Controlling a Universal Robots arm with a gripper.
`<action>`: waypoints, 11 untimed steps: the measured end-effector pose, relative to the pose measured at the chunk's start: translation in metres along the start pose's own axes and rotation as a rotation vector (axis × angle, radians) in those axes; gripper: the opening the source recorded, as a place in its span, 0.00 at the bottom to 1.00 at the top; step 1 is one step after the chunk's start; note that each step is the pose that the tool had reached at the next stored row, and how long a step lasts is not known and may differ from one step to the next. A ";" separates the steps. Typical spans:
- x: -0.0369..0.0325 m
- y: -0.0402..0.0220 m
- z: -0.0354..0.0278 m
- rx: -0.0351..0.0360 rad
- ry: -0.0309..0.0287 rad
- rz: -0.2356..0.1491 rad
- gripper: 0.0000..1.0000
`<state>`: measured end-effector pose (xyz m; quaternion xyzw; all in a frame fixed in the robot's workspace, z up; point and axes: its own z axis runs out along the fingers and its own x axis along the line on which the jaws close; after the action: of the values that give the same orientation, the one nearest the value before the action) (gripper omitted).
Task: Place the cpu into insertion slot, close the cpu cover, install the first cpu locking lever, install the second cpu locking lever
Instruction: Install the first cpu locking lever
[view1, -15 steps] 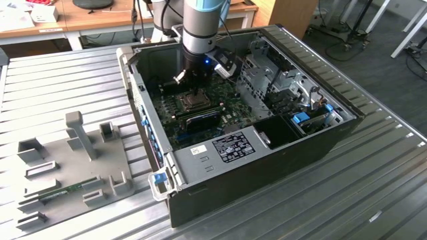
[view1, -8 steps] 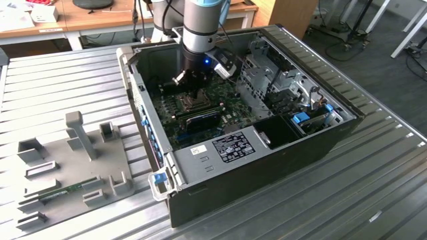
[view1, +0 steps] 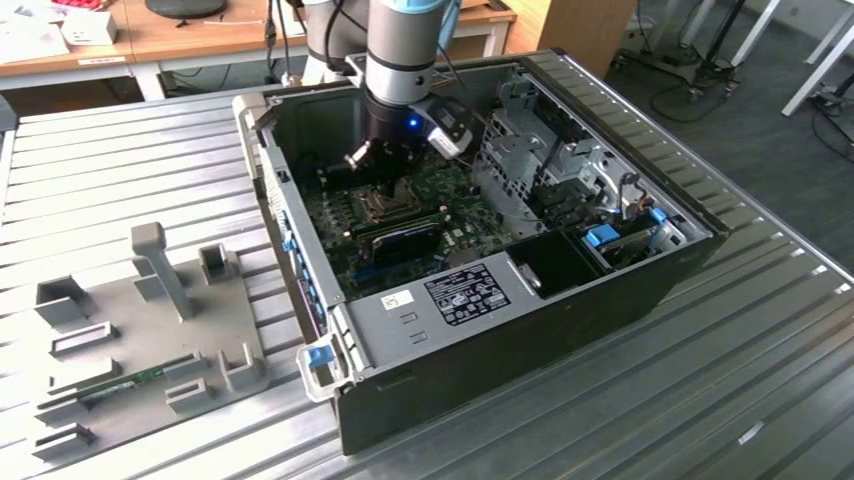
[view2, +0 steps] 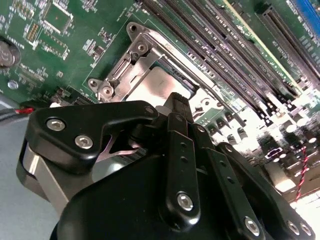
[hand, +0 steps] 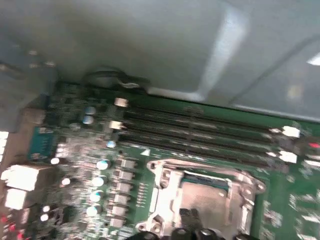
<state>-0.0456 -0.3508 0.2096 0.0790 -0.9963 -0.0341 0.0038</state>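
The cpu, thin, light and judged fragile, is being seen seated in the insertion slot at frame centre; the gripper is hovering just above, holding nothing.

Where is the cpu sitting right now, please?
The cpu lies in the insertion slot on the green board, beside the long black memory slots, with the gripper right above it in the second wrist view.

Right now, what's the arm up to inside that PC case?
The arm's claw is down inside the open computer case, right over the insertion slot on the green motherboard. The cpu already sits in the slot, its grey top showing through the cpu cover in both wrist views.
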 end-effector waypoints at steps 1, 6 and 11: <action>0.0000 0.0000 0.0000 -0.0001 -0.0013 0.018 0.10; 0.0000 0.0000 0.0000 -0.0001 -0.0047 0.069 0.10; 0.0004 0.0000 -0.0001 0.0006 -0.0097 0.069 0.10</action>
<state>-0.0461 -0.3508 0.2096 0.0444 -0.9984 -0.0340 0.0001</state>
